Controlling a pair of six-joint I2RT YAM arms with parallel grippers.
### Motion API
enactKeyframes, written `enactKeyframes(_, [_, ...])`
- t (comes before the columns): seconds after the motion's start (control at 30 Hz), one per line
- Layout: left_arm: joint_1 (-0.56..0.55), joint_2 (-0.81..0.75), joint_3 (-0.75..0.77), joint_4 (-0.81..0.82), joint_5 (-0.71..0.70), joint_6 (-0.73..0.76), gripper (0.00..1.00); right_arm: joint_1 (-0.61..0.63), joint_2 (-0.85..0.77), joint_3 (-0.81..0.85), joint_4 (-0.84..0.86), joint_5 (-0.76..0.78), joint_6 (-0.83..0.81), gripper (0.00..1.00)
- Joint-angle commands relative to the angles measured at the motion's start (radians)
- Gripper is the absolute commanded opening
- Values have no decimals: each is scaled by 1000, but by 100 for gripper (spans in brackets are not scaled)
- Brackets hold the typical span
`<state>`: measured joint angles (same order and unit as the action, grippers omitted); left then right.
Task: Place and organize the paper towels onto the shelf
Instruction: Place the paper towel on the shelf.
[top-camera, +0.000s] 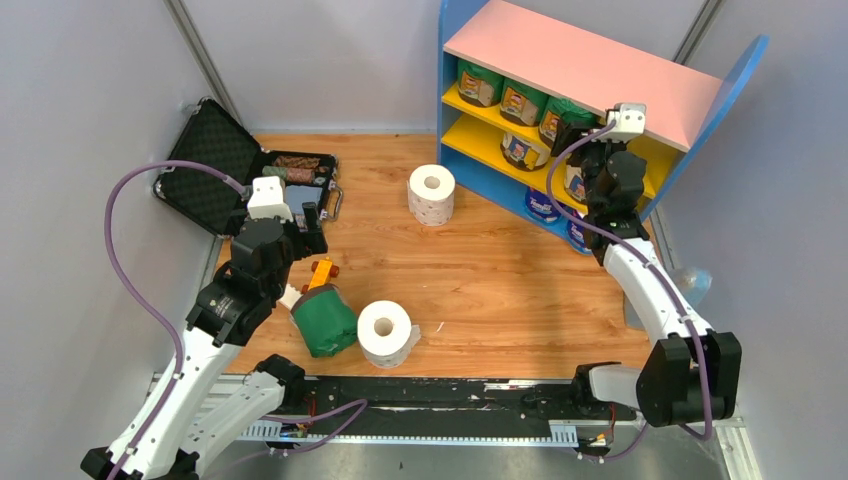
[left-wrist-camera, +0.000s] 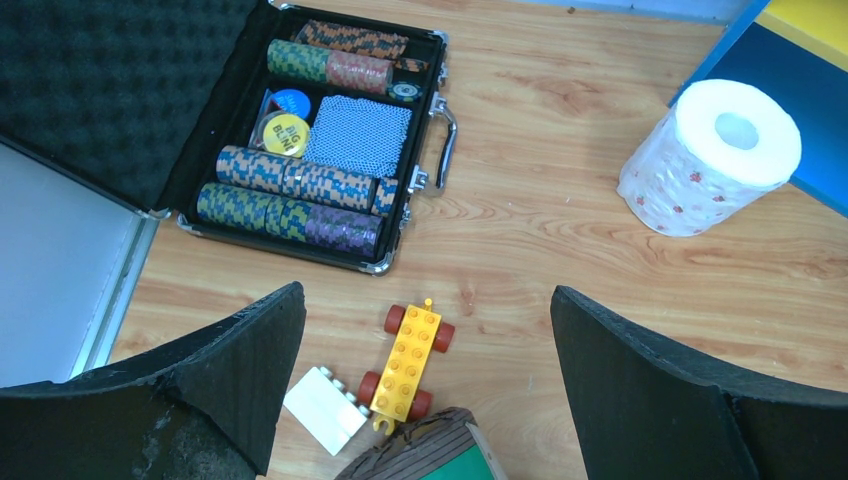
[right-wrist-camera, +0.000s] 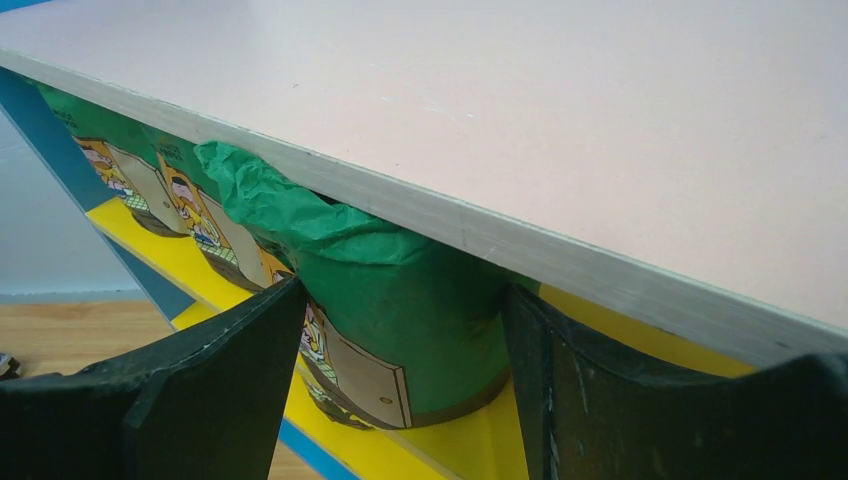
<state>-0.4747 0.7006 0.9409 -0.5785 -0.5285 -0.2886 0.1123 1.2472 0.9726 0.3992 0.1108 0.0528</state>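
The shelf (top-camera: 590, 70) stands at the back right, with green-wrapped paper towels (top-camera: 500, 95) on its upper yellow board and blue-and-white ones (top-camera: 542, 205) at the bottom. My right gripper (top-camera: 572, 135) reaches under the pink board (right-wrist-camera: 550, 120). Its jaws press both sides of a green roll (right-wrist-camera: 420, 300) that stands on the yellow board (right-wrist-camera: 480, 440), so the right gripper (right-wrist-camera: 400, 340) is shut on it. My left gripper (left-wrist-camera: 428, 330) hangs open above the floor at the left. Loose on the wood are a green roll (top-camera: 325, 322), a white roll (top-camera: 385, 332) and a dotted white roll (top-camera: 431, 193) (left-wrist-camera: 712, 155).
An open black case (top-camera: 240, 170) (left-wrist-camera: 330, 130) of poker chips lies at the back left. A yellow toy car (left-wrist-camera: 410, 360) and a white block (left-wrist-camera: 322, 408) lie under my left gripper, beside the fallen green roll (left-wrist-camera: 440, 455).
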Motion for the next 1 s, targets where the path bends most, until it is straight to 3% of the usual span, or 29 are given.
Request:
enactKeyframes(0.0, [9, -5, -4, 34, -5, 6, 100, -13, 42, -22, 75, -14, 0, 72])
enactKeyframes(0.27, [10, -6, -4, 34, -2, 6, 100, -14, 37, -52, 104, -197, -7, 74])
enactKeyframes(0.53, [11, -10, -4, 34, -7, 6, 100, -13, -32, -59, 40, -60, -3, 85])
enactKeyframes(0.8, [11, 13, 17, 5, 2, -22, 100, -13, -217, -80, -210, -40, 71, 91])
enactKeyframes(0.87, [11, 32, 30, -34, 14, -52, 100, -12, -266, -86, -287, -115, 111, 99])
enactKeyframes(0.97, [11, 59, 42, -118, 19, -116, 100, 1, -332, -110, -378, -269, 164, 100])
